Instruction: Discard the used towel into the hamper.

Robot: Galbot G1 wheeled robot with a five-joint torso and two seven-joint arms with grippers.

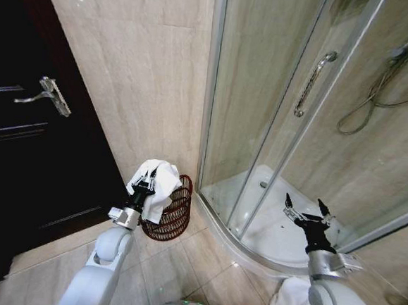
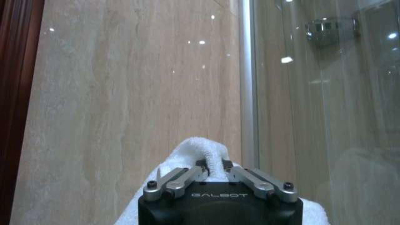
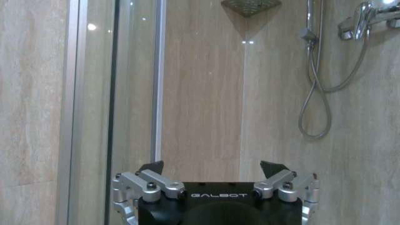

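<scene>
A white towel point(image 1: 157, 185) hangs from my left gripper point(image 1: 143, 184), which is shut on it just above the rim of the hamper point(image 1: 172, 211). That hamper is a round dark reddish-brown wire basket standing on the floor against the tiled wall. The towel's lower end droops outside the basket, in front of its side. In the left wrist view the towel point(image 2: 203, 149) bunches up between the closed fingers of the left gripper point(image 2: 214, 172). My right gripper point(image 1: 305, 205) is held up in front of the shower enclosure, open and holding nothing; the right wrist view shows the right gripper point(image 3: 212, 166) spread wide.
A dark wooden door point(image 1: 22, 131) with a metal handle stands at left. A curved glass shower enclosure point(image 1: 277, 116) with a raised white base fills the right side. White cloth point(image 1: 288, 300) lies near my right arm's base. Beige floor tiles lie in front.
</scene>
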